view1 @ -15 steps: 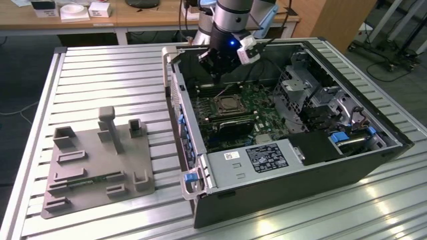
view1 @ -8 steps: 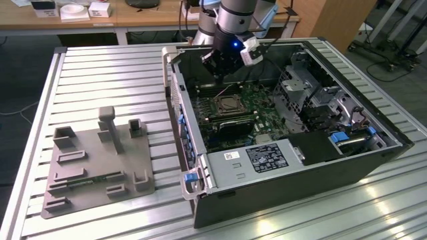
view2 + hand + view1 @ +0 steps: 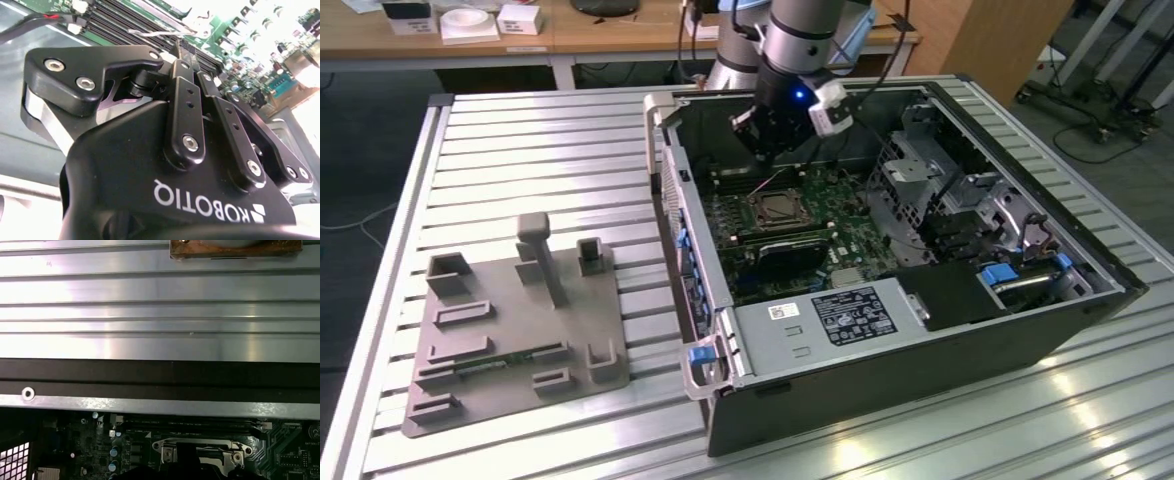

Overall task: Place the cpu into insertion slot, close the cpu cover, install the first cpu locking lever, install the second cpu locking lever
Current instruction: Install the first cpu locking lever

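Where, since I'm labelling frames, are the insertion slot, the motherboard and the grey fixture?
insertion slot (image 3: 779,208): exterior view, its centre.
motherboard (image 3: 838,186): exterior view, bare green area beside the slot.
grey fixture (image 3: 500,372): exterior view, its flat base.

robotics lab or test workshop. ribbed metal worktop (image 3: 520,140) carries open computer case (image 3: 881,400), green circuit board (image 3: 843,190) exposed inside. grey plastic fixture plate (image 3: 507,350) with part holders lies beside case. industrial robot arm (image 3: 794,40) with black tool (image 3: 189,52) reaches into case. behind, wooden worktop (image 3: 614,38) with small white boxes (image 3: 467,20). grey floor (image 3: 360,150), loose cables (image 3: 1107,135), wheeled stands (image 3: 1081,60) at exterior view's right.
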Robot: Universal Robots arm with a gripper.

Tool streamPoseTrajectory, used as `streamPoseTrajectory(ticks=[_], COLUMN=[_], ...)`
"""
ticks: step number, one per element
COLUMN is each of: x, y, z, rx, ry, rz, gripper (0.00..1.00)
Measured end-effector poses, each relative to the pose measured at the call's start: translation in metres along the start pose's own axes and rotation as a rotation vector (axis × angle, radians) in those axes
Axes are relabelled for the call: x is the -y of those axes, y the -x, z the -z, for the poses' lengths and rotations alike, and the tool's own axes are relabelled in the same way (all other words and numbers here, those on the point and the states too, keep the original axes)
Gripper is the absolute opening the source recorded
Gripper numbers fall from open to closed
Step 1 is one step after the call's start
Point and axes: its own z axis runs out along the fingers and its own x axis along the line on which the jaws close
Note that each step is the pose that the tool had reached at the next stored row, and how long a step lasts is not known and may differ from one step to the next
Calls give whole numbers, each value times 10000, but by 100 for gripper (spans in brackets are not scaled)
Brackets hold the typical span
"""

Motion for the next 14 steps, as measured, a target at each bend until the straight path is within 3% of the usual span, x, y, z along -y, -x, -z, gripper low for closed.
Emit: streamPoseTrajectory(ticks=[4, 9, 14], x=[-11, -16, -19], y=[32, 37, 70], z=[-19, -39, -85], rx=[12, 148, 154], ry=[-3, -15, -17], rz=[63, 122, 145], gripper=[10, 10, 10])
